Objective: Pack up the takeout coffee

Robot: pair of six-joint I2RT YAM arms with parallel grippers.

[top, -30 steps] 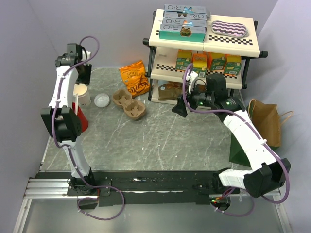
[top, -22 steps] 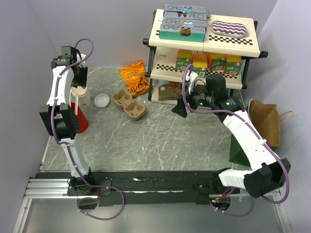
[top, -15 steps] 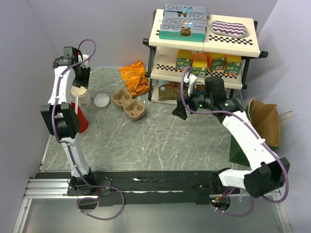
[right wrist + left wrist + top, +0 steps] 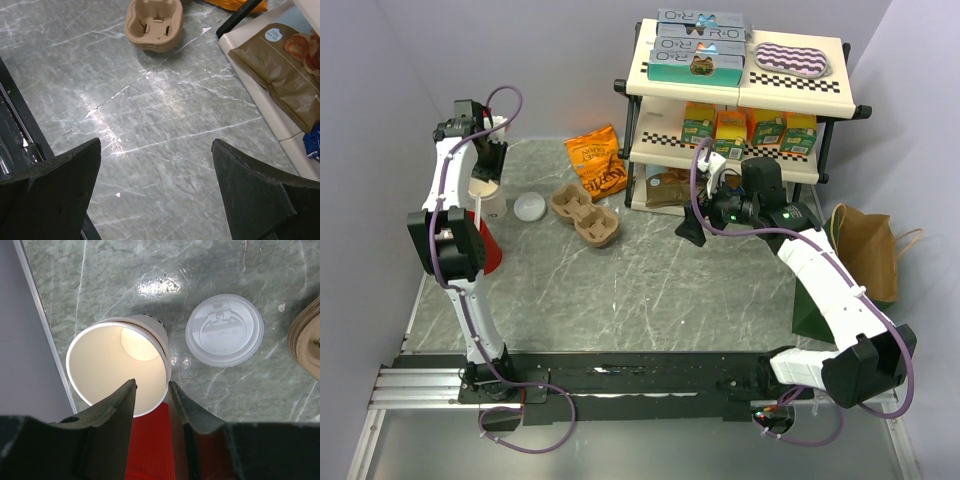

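A staged shop corner in a robot lab is shown. At the upper right a shelf rack [image 4: 642, 62] is stocked with cartons [image 4: 751, 128] and boxes [image 4: 700, 42]; the marbled table [image 4: 650, 290] is enclosed by plain walls [image 4: 560, 70].

Quick headcount. At the far left: one cream paper cup [image 4: 117, 365], one white sip lid [image 4: 225, 330] to its right, and one red thing [image 4: 150, 440] on its near side.

Then one brown pulp carrier [image 4: 152, 22], maybe a few nested, can't split the layers. One orange snack bag [image 4: 598, 162].

One shelf rack [image 4: 760, 85] at the far right:
- **Top:** four flat boxes [image 4: 698, 40] as best I can tell, plus one wavy purple item [image 4: 792, 60].
- **Middle:** four small cartons [image 4: 731, 128].
- **Bottom:** one brown snack pouch [image 4: 280, 70].

On the right, one paper bag [image 4: 865, 250], dark green outside and brown inside. Two arms: left arm [image 4: 438, 185], right arm [image 4: 830, 280].
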